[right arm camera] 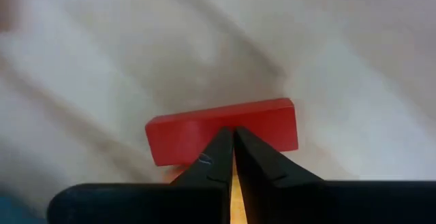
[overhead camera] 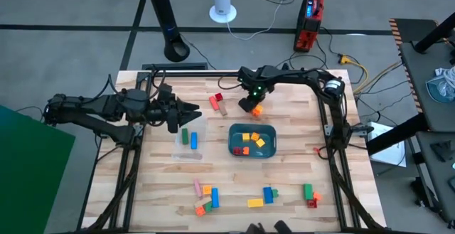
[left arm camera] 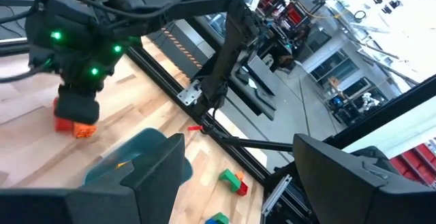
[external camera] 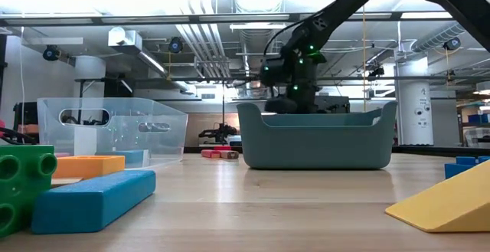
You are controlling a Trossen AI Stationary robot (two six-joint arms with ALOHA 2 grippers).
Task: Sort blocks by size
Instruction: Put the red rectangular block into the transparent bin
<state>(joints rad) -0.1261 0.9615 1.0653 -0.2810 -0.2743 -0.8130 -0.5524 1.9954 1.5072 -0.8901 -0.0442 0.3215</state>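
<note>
One orange block (overhead camera: 257, 109) in right pincer (overhead camera: 254, 107)

Right gripper (right arm camera: 234, 157): your wrist view shows its fingers covering all but a sliver of the orange block (right arm camera: 233, 183) behind them.
Red block (right arm camera: 221, 132): clearly seen.
Green block (external camera: 21, 187): cut off by the low view's edge.
Tray (external camera: 318, 137): you cannot see its contents from table height.

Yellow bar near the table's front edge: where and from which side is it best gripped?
Grip the yellow bar at its middle, across the narrow width, from above. It lies flat; long sides look free, but a blue block crowds one end.
</note>
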